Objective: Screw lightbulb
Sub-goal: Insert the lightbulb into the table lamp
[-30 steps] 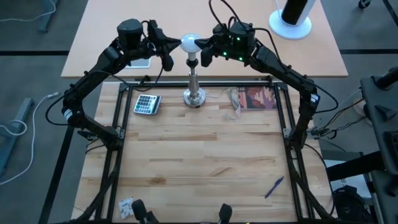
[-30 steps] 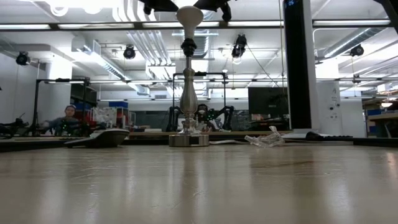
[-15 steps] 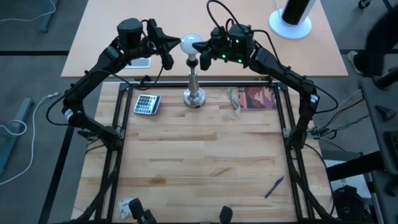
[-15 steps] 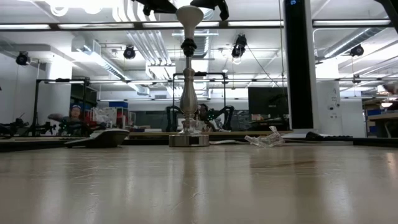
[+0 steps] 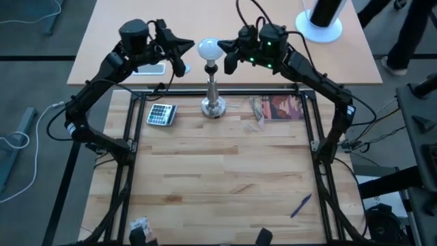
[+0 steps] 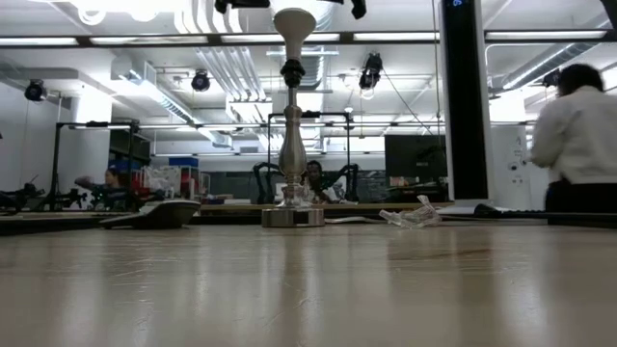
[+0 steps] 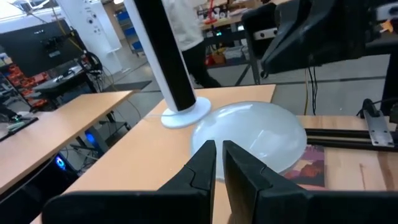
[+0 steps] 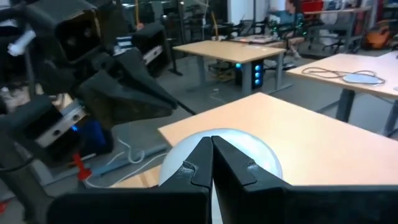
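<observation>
The white frosted lightbulb [image 5: 208,48] sits base-down in the black socket on top of the silver stand [image 5: 213,92], which stands on its round foot at the table's far edge. In the low view the bulb [image 6: 292,19] shows above the stand [image 6: 292,145]. My left gripper [image 5: 183,60] is shut, level with the bulb and a little to its left. My right gripper [image 5: 229,60] is shut, a little to the bulb's right. Each wrist view shows the bulb just beyond that arm's closed fingertips, in the left wrist view [image 7: 252,134] and in the right wrist view [image 8: 217,143].
A calculator [image 5: 162,114] lies left of the stand's foot. A clear wrapper [image 5: 259,109] and a printed sheet [image 5: 283,107] lie to its right. A pen [image 5: 300,205] lies near right. A white cylinder on a round base [image 5: 319,20] stands on the far table. A person [image 6: 578,135] walks at the far right.
Both grippers have drawn back from the bulb, the left toward the table's left edge and the right toward the right edge. The bulb stays upright on the stand. A person has come into view at the far right.
</observation>
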